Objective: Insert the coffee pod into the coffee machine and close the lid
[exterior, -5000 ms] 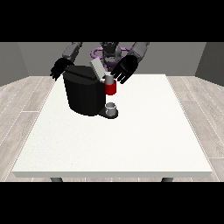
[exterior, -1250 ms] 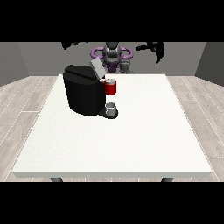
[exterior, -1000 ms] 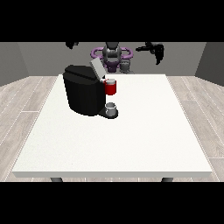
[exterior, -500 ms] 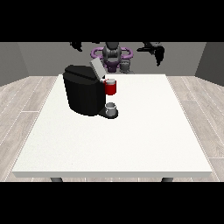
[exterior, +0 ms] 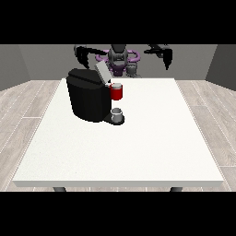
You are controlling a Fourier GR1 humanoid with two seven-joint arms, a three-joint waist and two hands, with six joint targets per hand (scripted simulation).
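Sitting in coffee machine: coffee pod.

The coffee machine stood on the table, toward the back left. The coffee pod sat at its right side, above a cup. Both hands were up behind the table.

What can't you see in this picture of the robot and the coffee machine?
- Front view: the inside of the coffee machine under its raised lid is hidden by its black body.
- The hand at the view's left and the hand at the view's right are too small to make out fully.
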